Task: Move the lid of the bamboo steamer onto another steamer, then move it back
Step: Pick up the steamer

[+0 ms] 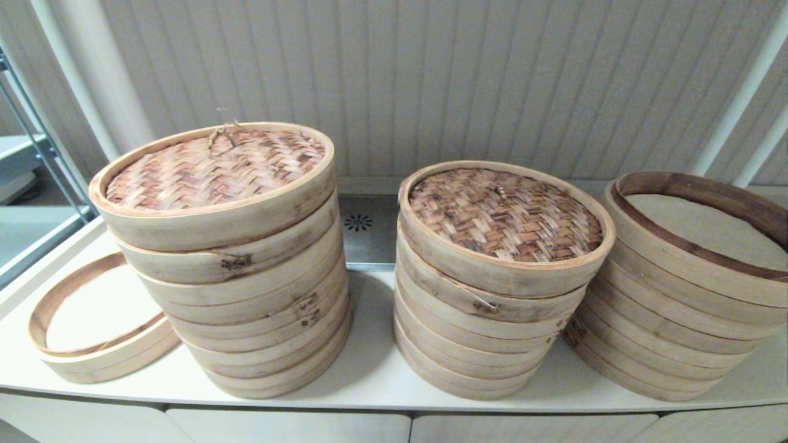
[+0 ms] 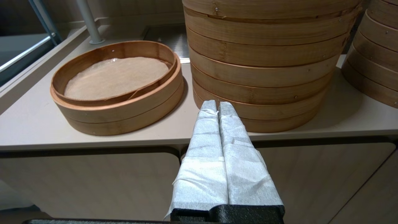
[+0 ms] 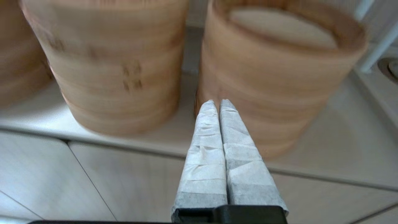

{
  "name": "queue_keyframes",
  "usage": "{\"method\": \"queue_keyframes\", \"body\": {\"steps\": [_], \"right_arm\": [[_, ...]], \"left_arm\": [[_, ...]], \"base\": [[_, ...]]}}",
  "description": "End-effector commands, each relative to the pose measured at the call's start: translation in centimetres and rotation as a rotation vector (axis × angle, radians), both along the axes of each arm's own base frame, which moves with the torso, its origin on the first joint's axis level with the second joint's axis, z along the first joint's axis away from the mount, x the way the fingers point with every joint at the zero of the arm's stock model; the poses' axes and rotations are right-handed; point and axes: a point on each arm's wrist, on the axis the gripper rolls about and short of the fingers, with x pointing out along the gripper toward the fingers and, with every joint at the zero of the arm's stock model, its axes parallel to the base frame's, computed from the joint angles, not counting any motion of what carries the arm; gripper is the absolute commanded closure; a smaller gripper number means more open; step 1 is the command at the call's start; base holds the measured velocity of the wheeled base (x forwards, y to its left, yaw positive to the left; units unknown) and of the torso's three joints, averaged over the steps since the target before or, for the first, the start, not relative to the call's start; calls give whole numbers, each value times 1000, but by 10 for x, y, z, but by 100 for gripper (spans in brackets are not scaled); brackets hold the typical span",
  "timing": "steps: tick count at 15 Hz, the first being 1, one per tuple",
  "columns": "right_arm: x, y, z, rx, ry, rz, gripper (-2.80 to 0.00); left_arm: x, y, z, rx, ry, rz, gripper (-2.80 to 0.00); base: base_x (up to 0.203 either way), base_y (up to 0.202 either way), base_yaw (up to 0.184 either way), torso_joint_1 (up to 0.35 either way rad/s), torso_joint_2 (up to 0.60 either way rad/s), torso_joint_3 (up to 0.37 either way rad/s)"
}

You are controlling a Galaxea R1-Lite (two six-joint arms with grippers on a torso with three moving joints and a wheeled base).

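Three stacks of bamboo steamers stand on the white counter. The tall left stack carries a woven lid. A second woven lid tops the middle stack. The right stack has no lid and shows a cloth liner. Neither gripper shows in the head view. My left gripper is shut and empty, in front of the counter edge below the left stack. My right gripper is shut and empty, low before the open right stack.
A single low steamer tray with a cloth liner lies on the counter at far left, also in the left wrist view as the tray. A metal drain plate sits behind the stacks. Cabinet fronts run below the counter. A panelled wall stands behind.
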Motion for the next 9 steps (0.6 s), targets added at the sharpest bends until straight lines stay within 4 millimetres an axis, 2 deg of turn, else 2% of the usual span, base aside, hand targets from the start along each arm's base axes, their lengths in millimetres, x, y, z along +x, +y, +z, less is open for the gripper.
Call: {"method": "queue_keyframes", "body": {"steps": [1,3,5,7,9], "right_arm": [[32,1,34,16,89,20,0],[63,2,66,50,133,64,0],[104,5,93,78,201,118,0],[145,15,109,104,267,183,0],[180,39,113,98,336,255,0]], "left_arm": [[3,0,-10,1,35,0,0],[3,0,-9,1,31,0,0],[3,0,-9,1,32,0,0],[3,0,-10,1,34,0,0],[3,0,-10,1,33,0,0]], "base": [[0,0,0,0,0,0],[0,0,0,0,0,0],[0,0,0,0,0,0],[0,0,0,0,0,0],[0,0,0,0,0,0]]}}
